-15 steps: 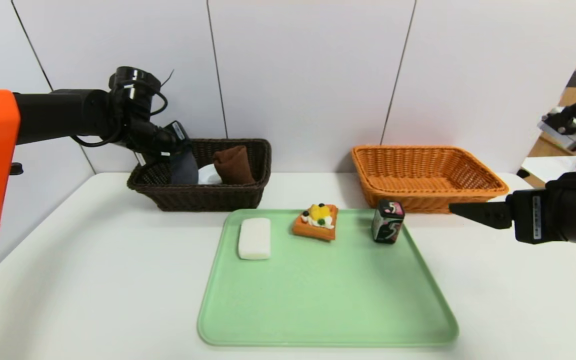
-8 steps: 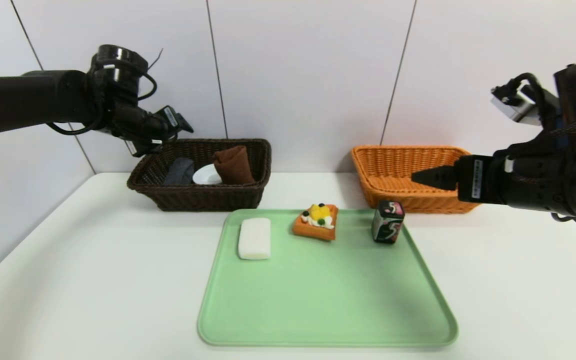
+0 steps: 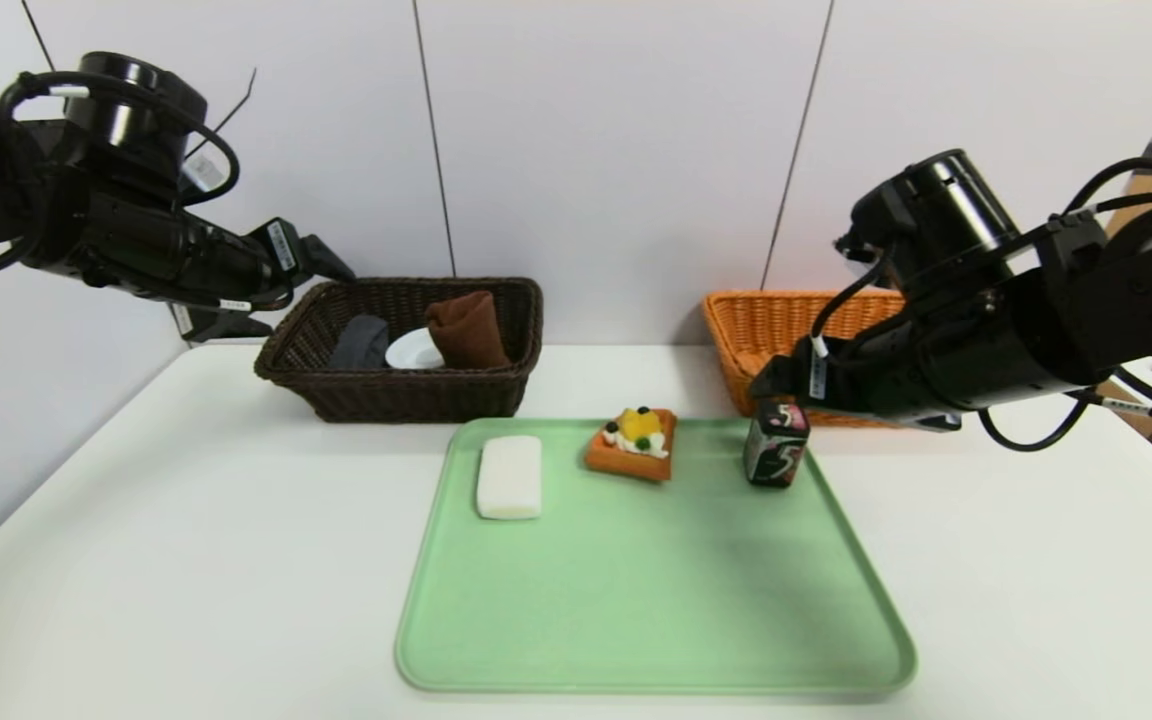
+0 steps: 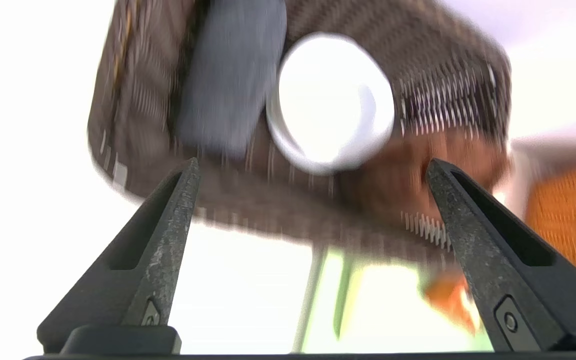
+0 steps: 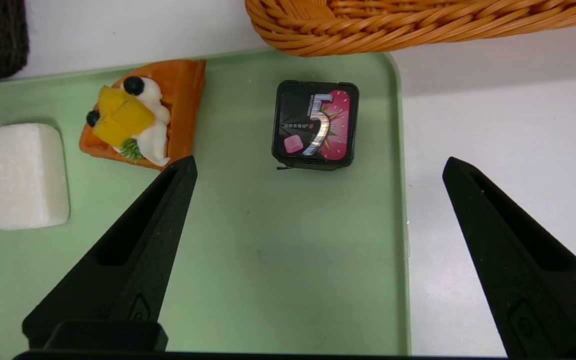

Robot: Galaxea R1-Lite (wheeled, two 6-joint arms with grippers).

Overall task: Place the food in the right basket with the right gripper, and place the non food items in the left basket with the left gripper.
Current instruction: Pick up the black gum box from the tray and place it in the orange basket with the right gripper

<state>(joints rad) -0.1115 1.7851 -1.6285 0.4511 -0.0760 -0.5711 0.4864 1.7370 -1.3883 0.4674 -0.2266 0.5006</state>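
The orange waffle (image 3: 633, 443) (image 5: 138, 117) and the dark box (image 3: 775, 444) (image 5: 315, 125) sit on the far part of the green tray (image 3: 651, 560), with the white bar (image 3: 509, 477) (image 5: 20, 175) to their left. My right gripper (image 3: 766, 390) (image 5: 319, 160) hangs open just above the dark box, touching nothing. The orange basket (image 3: 786, 330) stands behind it. The dark brown basket (image 3: 401, 400) holds a grey towel (image 3: 360, 342) (image 4: 233, 75), a white tub (image 3: 414, 350) (image 4: 330, 102) and a brown towel (image 3: 466, 328). My left gripper (image 3: 314, 303) (image 4: 312, 160) is open and empty, up and left of that basket.
Both baskets stand against the back wall panels, one on each side of the tray's far edge. The near half of the tray (image 5: 268, 250) is bare. White table (image 3: 156, 520) spreads to the left and right of it.
My left gripper let the grey towel drop into the dark brown basket, opened and drew back up to the left. My right arm swung in from the right to above the dark box.
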